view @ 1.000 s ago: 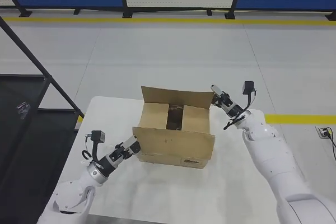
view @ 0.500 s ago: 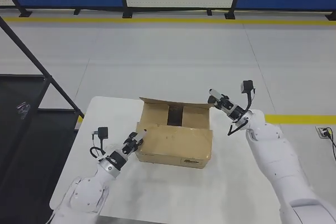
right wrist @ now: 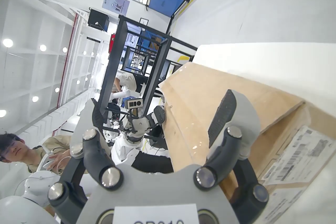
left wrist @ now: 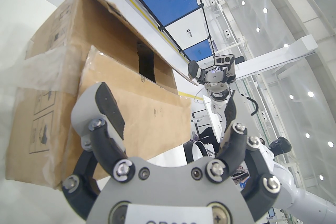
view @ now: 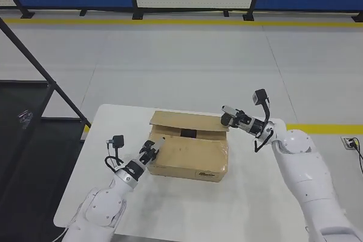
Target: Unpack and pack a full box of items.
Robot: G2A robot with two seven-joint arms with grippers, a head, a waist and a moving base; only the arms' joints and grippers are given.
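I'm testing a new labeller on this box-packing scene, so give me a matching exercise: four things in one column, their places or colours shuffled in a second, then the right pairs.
Things
1. left gripper
2. right gripper
3. dark gap
4. table

Places or colours
A. middle of the top of the box
B. at the box's far right corner
C. white, under the box
D. at the box's near left corner

Pairs: 1-D, 2-B, 3-A, 4-C

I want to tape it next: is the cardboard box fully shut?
Not quite. On the cardboard box, both top flaps are folded down, but a dark gap shows between them.
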